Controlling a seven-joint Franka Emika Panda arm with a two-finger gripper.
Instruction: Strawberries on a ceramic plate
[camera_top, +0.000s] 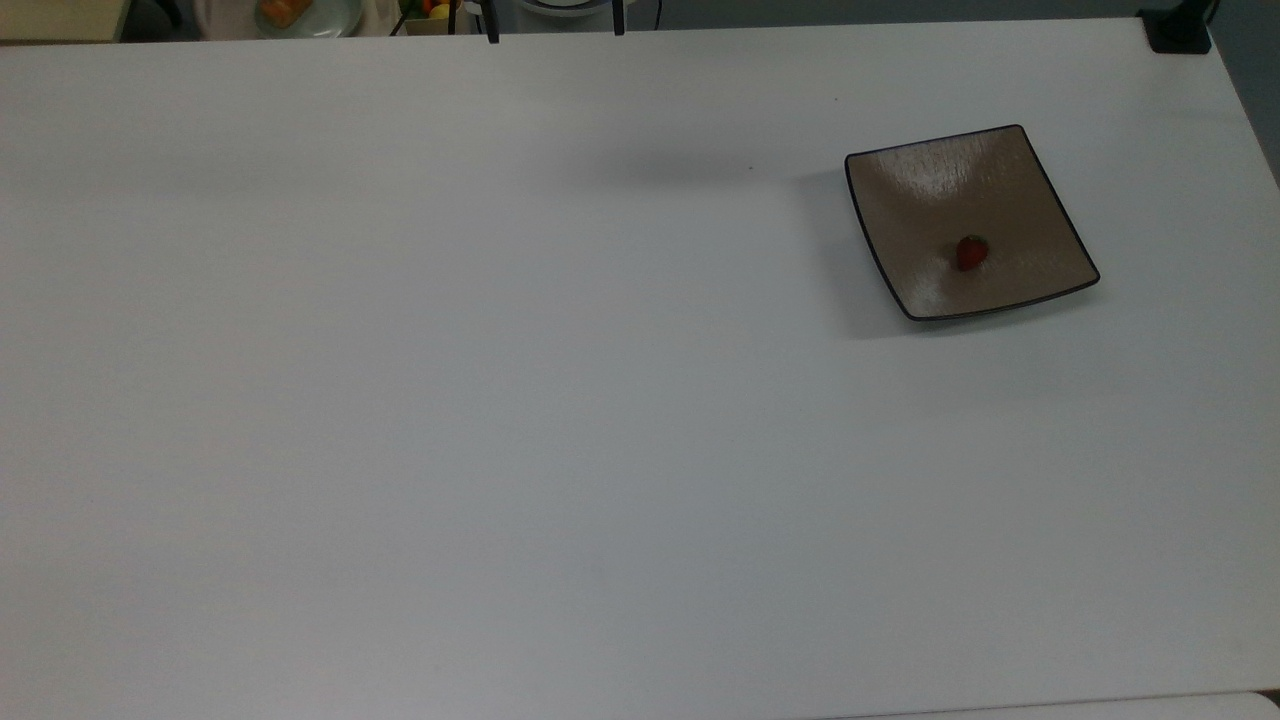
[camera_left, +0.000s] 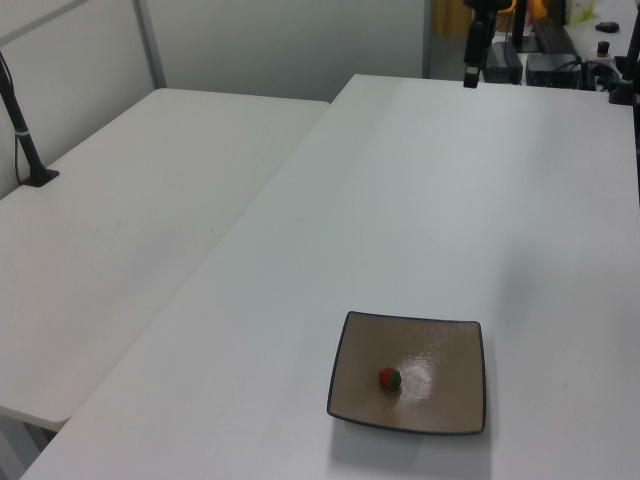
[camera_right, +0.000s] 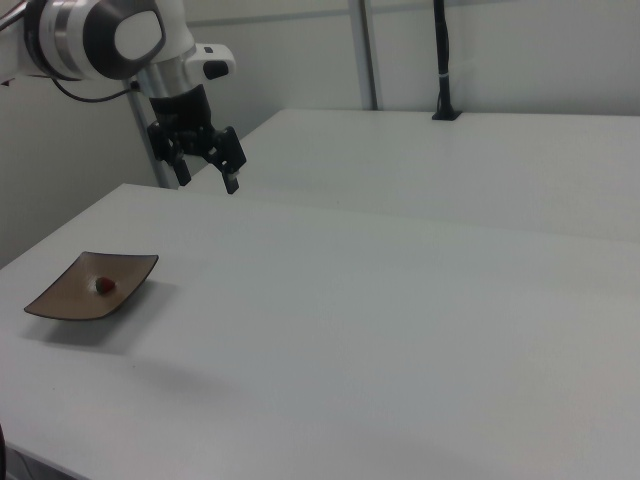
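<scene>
The strawberry lies inside the ceramic plate, a little off the middle toward the near edge in the top view, resting in the shallow dip that the upturned corners make — a spot from which it is unlikely to roll off. By that, the placing looks done. The gripper hangs high above the tabletop, well apart from the plate, its fingers spread apart and holding nothing — a stance that fits a release already made, with no reason to go near the plate again.
</scene>
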